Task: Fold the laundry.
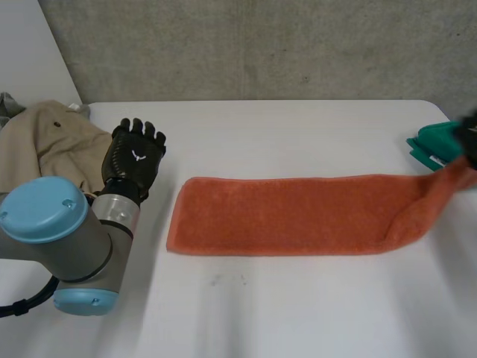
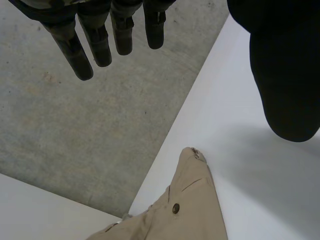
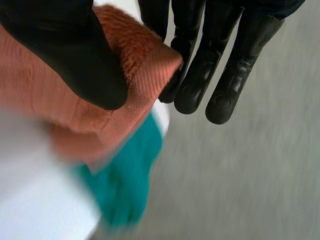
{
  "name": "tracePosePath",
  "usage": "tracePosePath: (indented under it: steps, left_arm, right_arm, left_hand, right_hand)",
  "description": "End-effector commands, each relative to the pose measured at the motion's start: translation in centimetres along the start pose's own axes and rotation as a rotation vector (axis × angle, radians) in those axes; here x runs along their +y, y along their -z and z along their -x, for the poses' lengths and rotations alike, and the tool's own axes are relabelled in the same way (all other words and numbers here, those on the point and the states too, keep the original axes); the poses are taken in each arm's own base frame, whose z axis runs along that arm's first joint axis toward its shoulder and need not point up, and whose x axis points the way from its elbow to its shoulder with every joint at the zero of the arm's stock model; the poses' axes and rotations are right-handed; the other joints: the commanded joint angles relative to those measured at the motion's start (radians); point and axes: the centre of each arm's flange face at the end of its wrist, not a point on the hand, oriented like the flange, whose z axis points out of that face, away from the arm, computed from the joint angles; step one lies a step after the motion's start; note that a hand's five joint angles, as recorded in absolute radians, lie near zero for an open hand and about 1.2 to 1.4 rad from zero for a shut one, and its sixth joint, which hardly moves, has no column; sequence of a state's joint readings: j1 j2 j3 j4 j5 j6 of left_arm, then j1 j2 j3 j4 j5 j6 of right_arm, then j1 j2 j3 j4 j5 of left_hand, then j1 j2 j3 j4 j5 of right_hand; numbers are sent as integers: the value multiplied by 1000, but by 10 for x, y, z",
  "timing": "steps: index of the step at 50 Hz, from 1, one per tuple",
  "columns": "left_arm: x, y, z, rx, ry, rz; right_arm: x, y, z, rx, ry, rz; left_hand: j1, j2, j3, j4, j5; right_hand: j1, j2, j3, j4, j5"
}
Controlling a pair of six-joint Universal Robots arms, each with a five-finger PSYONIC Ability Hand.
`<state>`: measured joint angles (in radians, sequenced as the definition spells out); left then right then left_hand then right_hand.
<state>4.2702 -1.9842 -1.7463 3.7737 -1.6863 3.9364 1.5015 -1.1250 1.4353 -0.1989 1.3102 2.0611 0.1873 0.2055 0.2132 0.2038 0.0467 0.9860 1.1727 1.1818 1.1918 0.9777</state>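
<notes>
The orange towel [image 1: 298, 216] lies flat along the middle of the tabletop [image 1: 298, 306], with its right end raised off the surface. The right robot hand [image 3: 65, 55] pinches that end's corner between thumb and fingers [image 3: 220, 75], just beside a teal cloth [image 1: 432, 145]. The left robot hand [image 1: 134, 156] hangs open with straight fingers and holds nothing, beside a beige garment [image 1: 45, 142] at the far left. The towel looks light, limp and grippy. Corners are probably the best hold, since its edges would sag.

Orange towel [image 1: 291, 212] nappy terry cloth; table [image 1: 298, 134] smooth matt white.
</notes>
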Motion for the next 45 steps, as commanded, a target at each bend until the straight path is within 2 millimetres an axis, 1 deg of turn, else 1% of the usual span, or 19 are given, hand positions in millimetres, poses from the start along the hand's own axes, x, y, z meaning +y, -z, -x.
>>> tracePosePath:
  steps: [1,3,6,7,9,10,15,18,20,21,24,27,30,32,33,37,40,41,45]
  left_arm:
    - [-2,1,6,-14,32,-3]
    - [-2,2,7,-16,33,1]
    - [0,2,9,-19,32,11]
    - [1,2,10,-21,32,14]
    - [3,2,13,-27,35,20]
    - [4,3,14,-29,36,23]
    - [7,5,14,-27,50,32]
    - [7,5,13,-23,56,31]
    - [6,5,13,-23,63,29]
    - [6,4,13,-24,64,28]
    - [2,4,13,-25,69,16]
    - [-1,4,12,-23,73,5]
    - [-13,5,10,-15,93,-29]
    - [-25,9,5,-2,128,-65]
    - [-30,11,3,5,142,-77]
    - [-47,19,-6,39,207,-125]
    - [-54,23,-13,61,222,-144]
    - [-55,24,-15,68,223,-146]
    - [-55,26,-23,89,219,-147]
  right_arm:
    - [-136,39,63,-144,54,-490]
    - [-173,59,88,-203,65,-626]
    - [-202,74,121,-273,70,-741]
    - [-213,82,146,-325,75,-794]
    - [-226,92,169,-374,78,-849]
    - [-236,104,191,-422,81,-896]
    - [-241,123,240,-525,101,-966]
    - [-242,129,251,-543,108,-980]
    - [-243,129,251,-541,105,-972]
    - [-244,128,249,-533,101,-965]
    - [-245,124,239,-508,76,-927]
    - [-251,122,211,-463,-21,-853]
    - [-240,111,188,-449,-188,-714]
    - [-228,102,177,-439,-279,-627]
    - [-215,96,165,-430,-356,-546]
    - [-190,97,145,-458,-498,-375]
    - [-170,99,147,-503,-542,-264]
    - [-156,98,149,-522,-557,-197]
    - [-120,93,150,-524,-552,-62]
  left_hand:
    - [-13,-31,-39,-29,-47]
    - [-13,-31,-39,-29,-47]
    - [-13,-31,-39,-29,-47]
    - [-13,-31,-39,-29,-47]
    - [-13,-31,-39,-29,-47]
    - [-13,-31,-39,-29,-47]
    - [-13,-31,-39,-29,-47]
    - [-13,-31,-39,-29,-47]
    - [-13,-31,-39,-29,-47]
    - [-13,-31,-39,-29,-47]
    - [-13,-31,-39,-29,-47]
    - [-13,-31,-39,-29,-47]
    - [-13,-31,-39,-29,-47]
    - [-13,-31,-39,-29,-47]
    - [-13,-31,-39,-29,-47]
    - [-13,-31,-39,-29,-47]
    - [-13,-31,-39,-29,-47]
    - [-13,-31,-39,-29,-47]
    - [-13,-31,-39,-29,-47]
  right_hand:
    - [410,224,214,204,244]
    - [410,224,214,204,244]
    - [410,224,214,204,244]
    - [410,224,214,204,244]
    - [410,224,214,204,244]
    - [410,224,214,204,244]
    - [410,224,214,204,244]
    - [347,161,152,142,181]
    - [-313,-500,-509,-519,-479]
    - [-811,-998,-1007,-1017,-978]
    - [-811,-998,-1007,-1017,-978]
    - [-811,-998,-1007,-1017,-978]
    - [-811,-998,-1007,-1017,-978]
    - [-811,-998,-1007,-1017,-978]
    - [-811,-998,-1007,-1017,-978]
    - [-811,-998,-1007,-1017,-978]
    - [-811,-998,-1007,-1017,-978]
    - [-811,-998,-1007,-1017,-978]
    - [-811,-998,-1007,-1017,-978]
